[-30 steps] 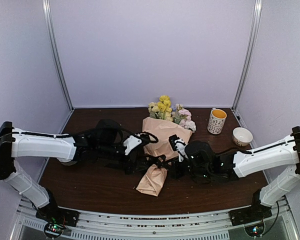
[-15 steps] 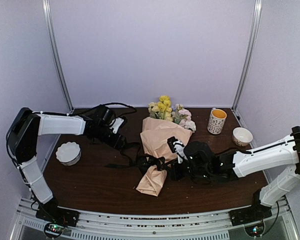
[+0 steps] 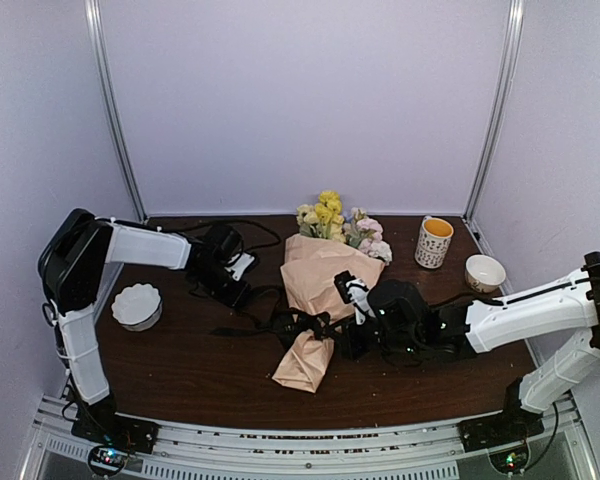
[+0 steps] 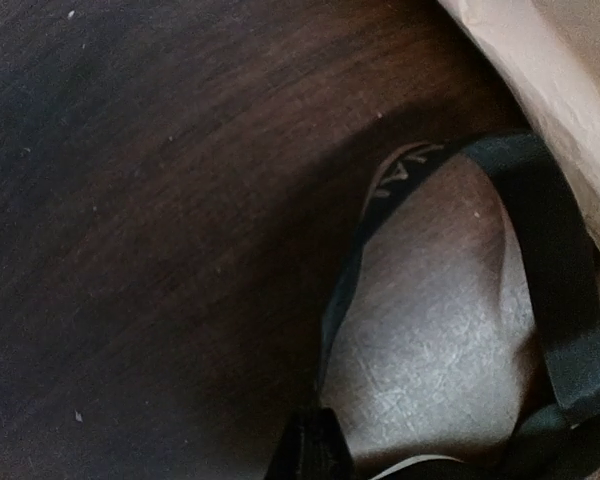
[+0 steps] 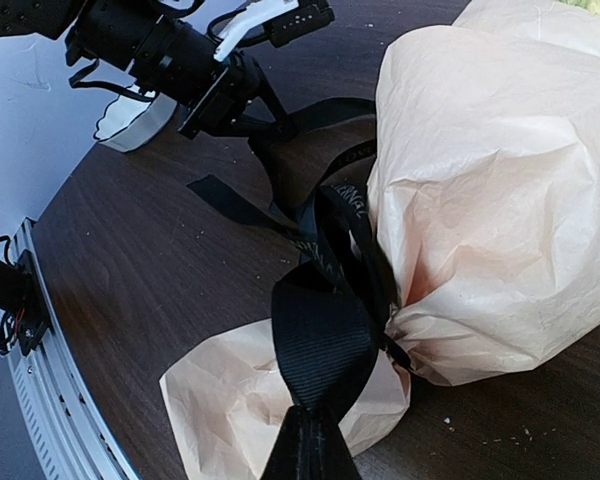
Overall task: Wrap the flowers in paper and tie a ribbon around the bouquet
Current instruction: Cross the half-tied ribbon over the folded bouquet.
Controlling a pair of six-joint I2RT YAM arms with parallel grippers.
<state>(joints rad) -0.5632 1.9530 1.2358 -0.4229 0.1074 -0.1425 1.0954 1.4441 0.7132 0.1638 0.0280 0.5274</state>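
At the middle of the dark table [image 3: 170, 375] the bouquet [image 3: 325, 275] lies on its side, with the flowers [image 3: 332, 218] toward the far wall and the paper [image 5: 480, 180] gathered to a narrow waist. A black ribbon [image 5: 325, 330] circles that waist and crosses into a loose knot on the side facing the left arm. The right gripper [image 3: 344, 340] sits well above the table, just beside the waist, with its fingers pressed together on one tail, which narrows into them at the bottom of the right wrist view. The left gripper [image 3: 238, 290] is well out to the left, and its fingers are closed too. The other strand bends in a slack loop from the knot to them, so it looks pinched, though the contact itself is dark. Wrapping looks done and the tie is the step in hand. The next move probably calls for opening the left gripper again, without dragging the cone or tearing the thin paper
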